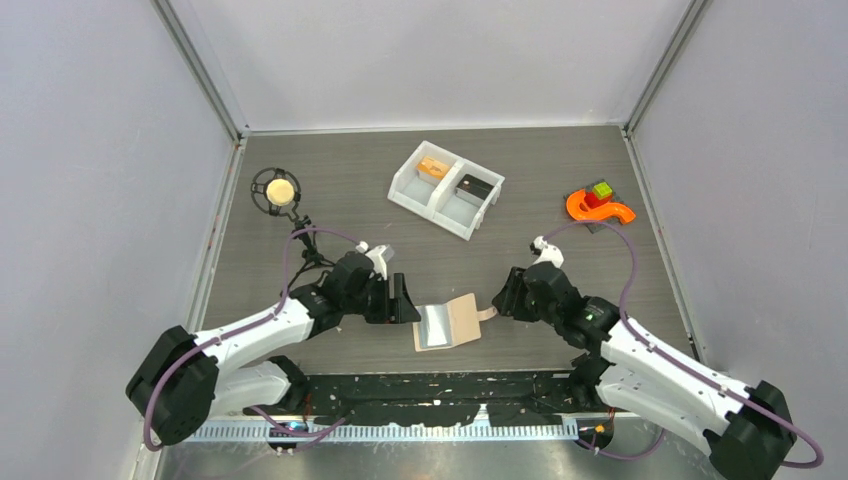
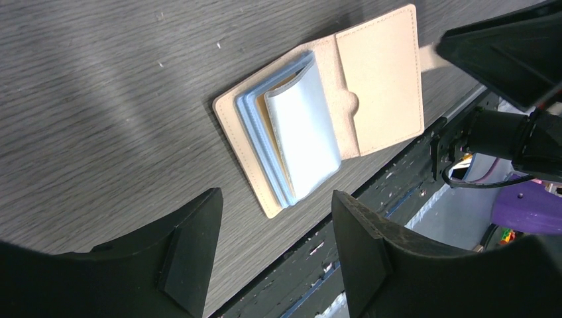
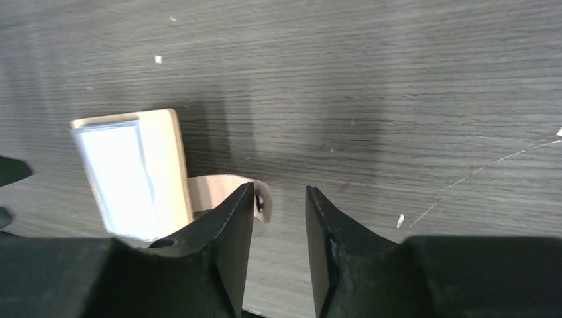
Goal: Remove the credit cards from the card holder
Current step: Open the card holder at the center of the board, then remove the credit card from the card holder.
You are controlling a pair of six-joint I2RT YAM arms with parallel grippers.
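Note:
The beige card holder (image 1: 450, 322) lies open on the table near the front edge, its light blue sleeves (image 2: 298, 132) fanned up and its snap tab (image 3: 225, 189) pointing right. No card shows in it. An orange-tan credit card (image 1: 433, 168) and a dark credit card (image 1: 473, 186) lie in the white two-compartment bin (image 1: 415, 196), one per compartment. My left gripper (image 1: 405, 300) is open and empty just left of the holder (image 2: 378, 79). My right gripper (image 1: 503, 297) is open and empty, its left fingertip (image 3: 242, 205) beside the snap tab.
An orange curved piece (image 1: 598, 208) with small coloured cubes sits at the back right. A black ring stand holding a beige ball (image 1: 278, 189) stands at the back left. A black strip (image 1: 450, 395) runs along the table's front edge just below the holder.

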